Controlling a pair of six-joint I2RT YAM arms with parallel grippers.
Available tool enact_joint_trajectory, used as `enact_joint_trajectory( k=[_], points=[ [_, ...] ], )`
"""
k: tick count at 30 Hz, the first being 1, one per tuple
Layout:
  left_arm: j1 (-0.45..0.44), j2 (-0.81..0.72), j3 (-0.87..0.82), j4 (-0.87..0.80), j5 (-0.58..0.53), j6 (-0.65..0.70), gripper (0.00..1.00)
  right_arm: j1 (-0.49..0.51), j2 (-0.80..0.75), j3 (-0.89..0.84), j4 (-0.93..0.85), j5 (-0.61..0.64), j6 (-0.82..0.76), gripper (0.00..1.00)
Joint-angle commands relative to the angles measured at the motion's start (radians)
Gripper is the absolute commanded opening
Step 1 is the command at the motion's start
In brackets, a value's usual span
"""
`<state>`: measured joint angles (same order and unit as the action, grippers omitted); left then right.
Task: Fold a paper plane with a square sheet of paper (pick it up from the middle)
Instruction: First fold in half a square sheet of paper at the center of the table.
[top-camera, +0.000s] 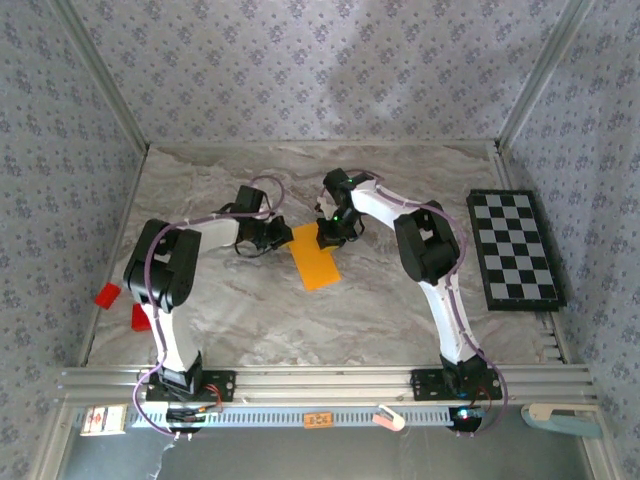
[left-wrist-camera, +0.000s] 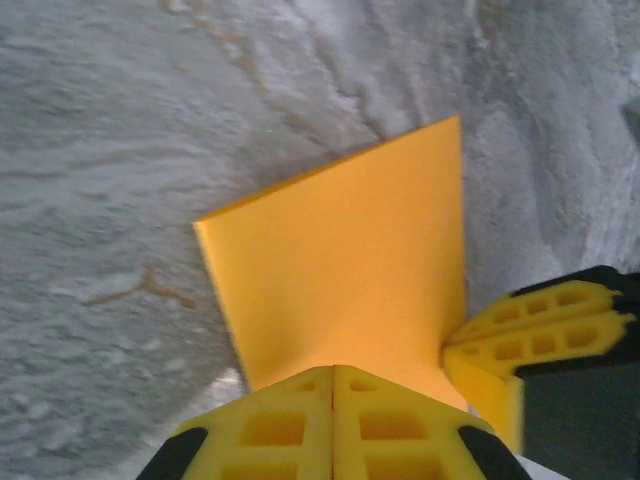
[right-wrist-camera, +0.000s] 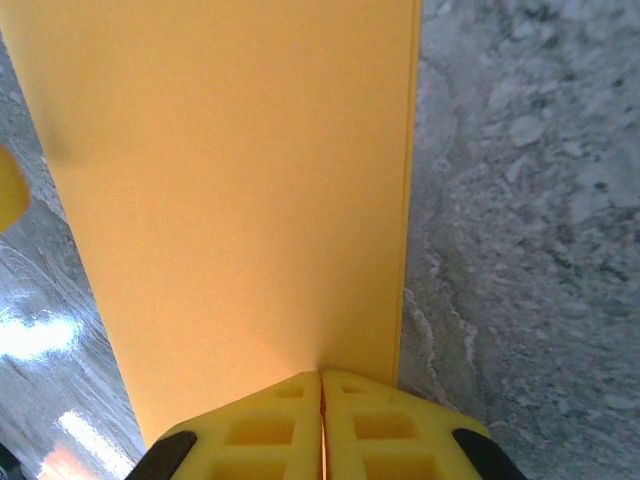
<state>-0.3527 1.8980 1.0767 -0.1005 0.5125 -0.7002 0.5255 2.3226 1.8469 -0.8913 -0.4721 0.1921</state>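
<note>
The square sheet of paper (top-camera: 316, 259) is orange-yellow and lies as a long oblong on the marble table, its far end lying flat. My left gripper (top-camera: 283, 238) is shut on the paper's far left edge; in the left wrist view its jaws (left-wrist-camera: 333, 370) meet on the sheet (left-wrist-camera: 340, 260). My right gripper (top-camera: 326, 236) is shut at the right long edge, and in the right wrist view it (right-wrist-camera: 321, 376) pinches the paper (right-wrist-camera: 230, 190) near the long edge. The right gripper's fingers (left-wrist-camera: 540, 330) show beside the sheet. A paper plane is out of view.
A black-and-white checkerboard (top-camera: 513, 247) lies at the table's right side. Two small red blocks (top-camera: 107, 294) (top-camera: 140, 316) sit at the left edge by the left arm. Patterned walls close in the table on three sides.
</note>
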Motion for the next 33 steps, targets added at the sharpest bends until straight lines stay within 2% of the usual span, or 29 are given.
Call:
enact_joint_trajectory(
  k=[1,6,11,18,23,33],
  points=[
    [0.008,0.039,0.022,-0.009,0.031,0.003,0.07,-0.021,0.012,0.044,-0.013,-0.021,-0.034,0.1],
    [0.007,0.06,0.024,-0.046,0.006,0.005,0.06,-0.014,-0.049,0.054,0.04,-0.105,0.019,0.12],
    [0.008,0.066,0.03,-0.079,-0.026,0.004,0.05,0.023,-0.118,-0.062,0.196,-0.129,0.207,0.14],
    [0.008,0.091,0.029,-0.088,-0.034,-0.022,0.04,0.073,-0.12,-0.187,0.38,-0.156,0.408,0.05],
    [0.007,0.092,0.029,-0.095,-0.039,-0.028,0.04,0.098,-0.081,-0.184,0.381,-0.18,0.417,0.0],
    [0.009,0.098,0.025,-0.104,-0.055,-0.047,0.04,0.114,-0.039,-0.194,0.345,-0.205,0.396,0.0]
  ],
)
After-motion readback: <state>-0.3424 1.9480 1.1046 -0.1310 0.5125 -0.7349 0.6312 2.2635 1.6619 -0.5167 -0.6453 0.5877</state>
